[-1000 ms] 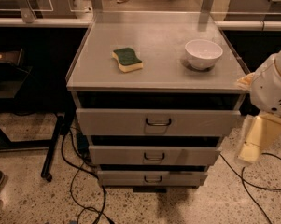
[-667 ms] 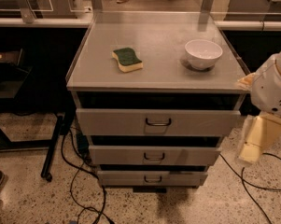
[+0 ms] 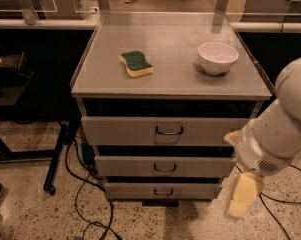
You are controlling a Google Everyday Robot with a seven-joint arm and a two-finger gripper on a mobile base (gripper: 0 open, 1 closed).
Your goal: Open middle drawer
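The middle drawer (image 3: 140,166) is the medium-height grey front of the three in the metal cabinet, with a small dark wire handle (image 3: 165,169) in a central recess. A dark gap shows above its front. My gripper (image 3: 242,198), pale yellow at the end of the white arm (image 3: 285,119), hangs pointing down to the right of the cabinet. It is level with the middle drawer's right end and apart from the handle.
The taller top drawer (image 3: 120,130) and the narrow bottom drawer (image 3: 135,190) flank the middle one. A green-and-yellow sponge (image 3: 136,64) and a white bowl (image 3: 218,57) sit on the cabinet top (image 3: 170,79). Cables (image 3: 82,194) lie on the floor; a black stand (image 3: 55,164) stands at the left.
My arm and gripper have moved down and to the left, closer to the cabinet's right side. The drawers, sponge and bowl have not moved.
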